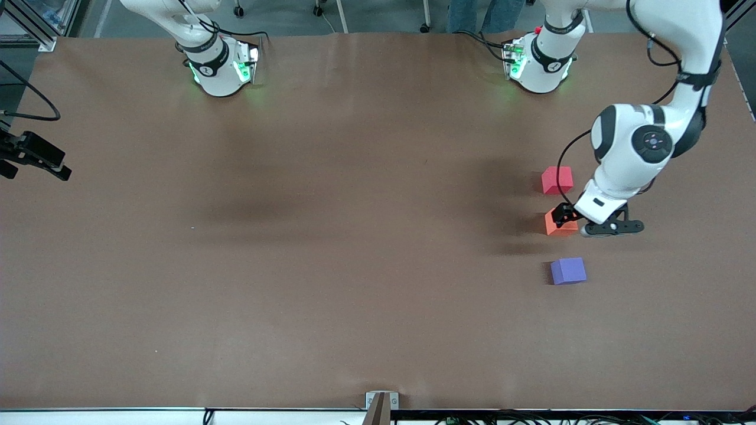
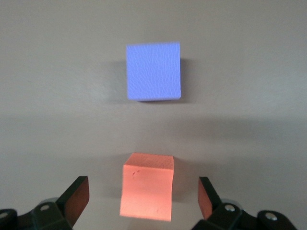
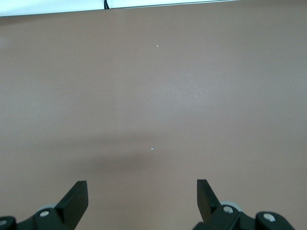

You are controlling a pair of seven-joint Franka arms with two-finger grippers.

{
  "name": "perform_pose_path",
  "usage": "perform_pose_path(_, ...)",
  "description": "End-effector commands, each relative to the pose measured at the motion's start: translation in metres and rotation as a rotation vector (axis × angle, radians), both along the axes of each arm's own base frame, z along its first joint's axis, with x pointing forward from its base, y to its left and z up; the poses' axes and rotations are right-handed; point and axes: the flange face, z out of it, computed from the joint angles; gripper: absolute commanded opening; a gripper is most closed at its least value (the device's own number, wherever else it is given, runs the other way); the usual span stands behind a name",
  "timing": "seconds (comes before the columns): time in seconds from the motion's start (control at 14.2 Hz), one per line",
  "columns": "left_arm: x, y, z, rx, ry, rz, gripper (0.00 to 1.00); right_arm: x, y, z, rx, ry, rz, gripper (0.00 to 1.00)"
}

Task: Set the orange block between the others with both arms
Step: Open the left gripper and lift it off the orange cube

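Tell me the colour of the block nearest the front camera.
Purple-blue block; clearest in the left wrist view.

No readable text, labels, brands or numbers anywhere. Only small dark marks on the black bands of the two arm bases, too small to make out.

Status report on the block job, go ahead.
Left hand open, above orange block. Block sits on table between red-pink cube and purple cube. Right hand open, waiting. Nothing in the way.
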Motion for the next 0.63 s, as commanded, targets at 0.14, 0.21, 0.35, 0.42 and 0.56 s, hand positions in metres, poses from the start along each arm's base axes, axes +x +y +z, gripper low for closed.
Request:
perform_pose_path(0.14, 0.041, -0.002, 0.12, -0.004, 0.082, 0.035, 1.0, -0.002, -0.001, 0.002, -0.015, -0.004, 0.004, 1.0)
perform_pose_path(0.21, 0.048, -0.002, 0.147, -0.031, 0.081, 0.046, 1.0, -0.002, -0.002, 0.002, -0.015, -0.004, 0.002, 1.0)
perform_pose_path(0.35, 0.053, -0.002, 0.192, -0.046, 0.081, 0.052, 1.0, -0.002, -0.003, 0.002, -0.015, 0.0, 0.004, 1.0)
perform_pose_path(0.42, 0.054, -0.002, 0.208, -0.046, 0.082, 0.052, 1.0, -0.002, -0.002, 0.002, -0.016, 0.0, 0.007, 1.0)
perform_pose_path(0.56, 0.053, -0.002, 0.243, -0.045, 0.078, 0.051, 1.0, -0.003, -0.003, 0.001, -0.016, 0.008, 0.005, 1.0)
